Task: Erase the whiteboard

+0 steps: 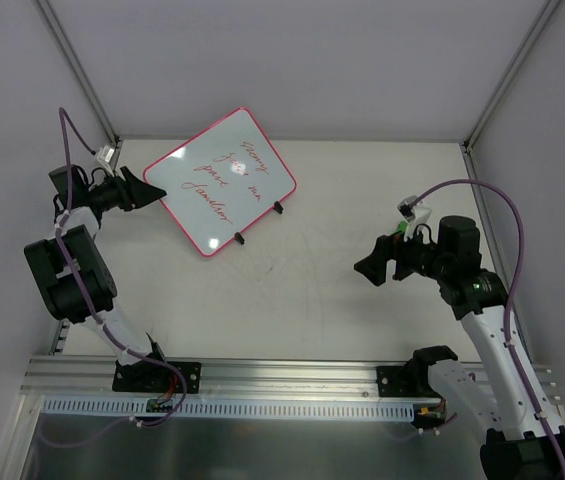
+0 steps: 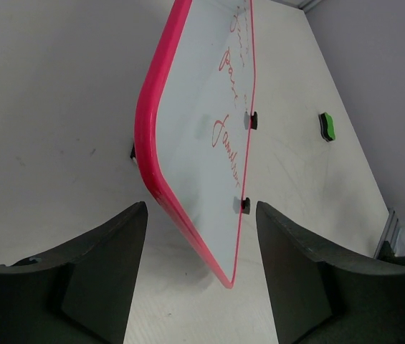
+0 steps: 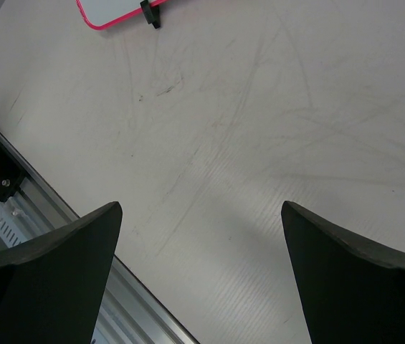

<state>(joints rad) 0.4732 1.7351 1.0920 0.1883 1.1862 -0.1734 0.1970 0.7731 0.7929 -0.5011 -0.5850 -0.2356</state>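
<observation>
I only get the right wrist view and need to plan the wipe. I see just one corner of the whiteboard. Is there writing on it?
Observer: Yes, red handwriting runs across the whiteboard in several lines.
Operator: Where is the left gripper?
Observer: The left gripper is at the board's left edge. Its jaws are open, with the pink rim between them and apparently not touching.
Operator: Any eraser around?
Observer: A small green eraser lies on the table beyond the clip edge.
</observation>
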